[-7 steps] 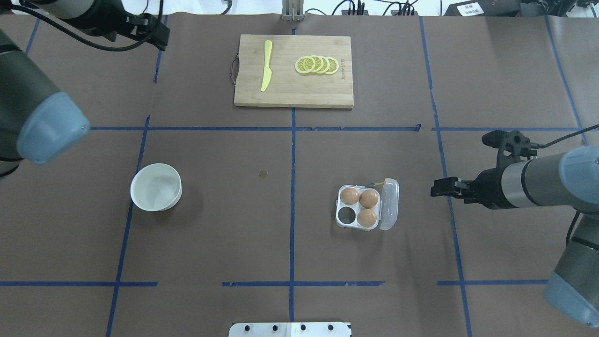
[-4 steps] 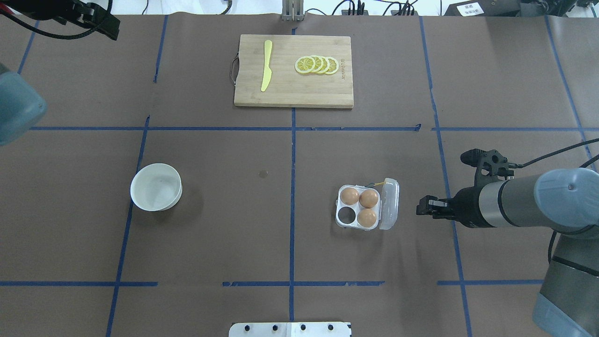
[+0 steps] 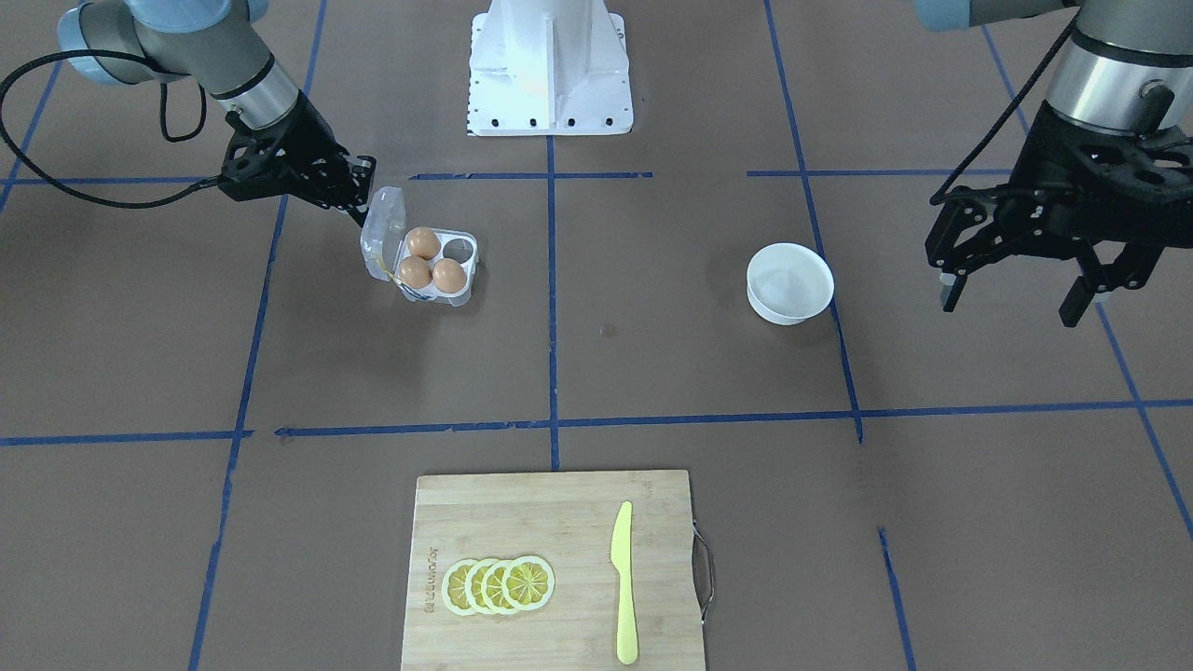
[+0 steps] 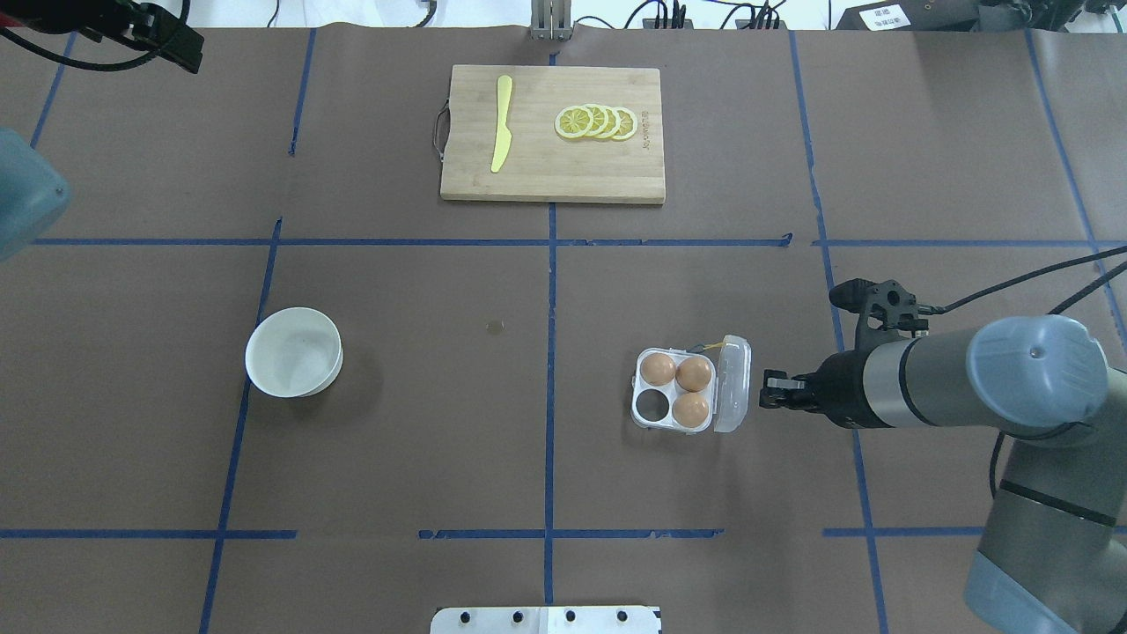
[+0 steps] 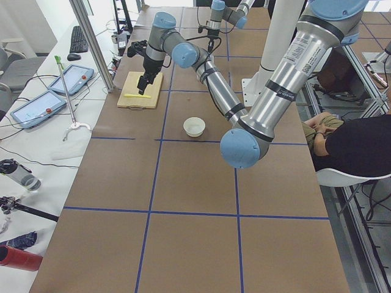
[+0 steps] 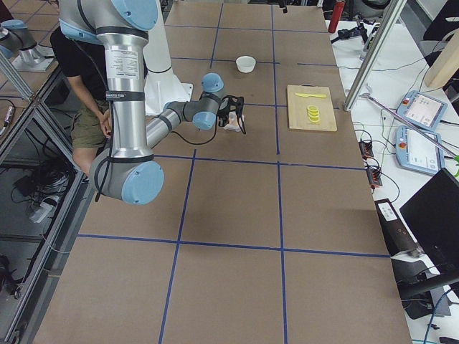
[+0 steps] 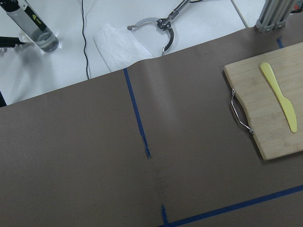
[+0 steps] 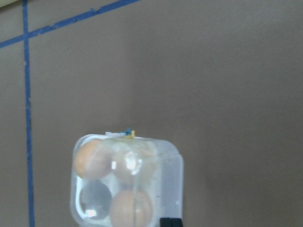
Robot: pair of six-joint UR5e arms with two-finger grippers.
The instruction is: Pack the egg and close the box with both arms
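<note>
Black fingers on your right gripper are drawn close together, holding nothing. Its tip is level with the outer face of the clear lid and just beside it; you cannot tell from these views whether it touches. The wrist camera looks through that lid at the contents.

The lid belongs to the clear plastic box, which sits on the table on the robot's right half. It stands raised along the box's right side, its long edge running away from the robot and its hollow facing the cells. Three orange-brown eggs fill three of the four cells: the two far ones and the near right one. The near left cell shows only a dark hollow. A bit of yellow string pokes out at the far right corner.

Your left gripper hangs high over the table's far left, fingers spread wide, gripping nothing.

A white bowl stands upright well apart from the box, on the robot's left. Beyond both, a wooden board carries fanned lemon slices and a yellow knife.
</note>
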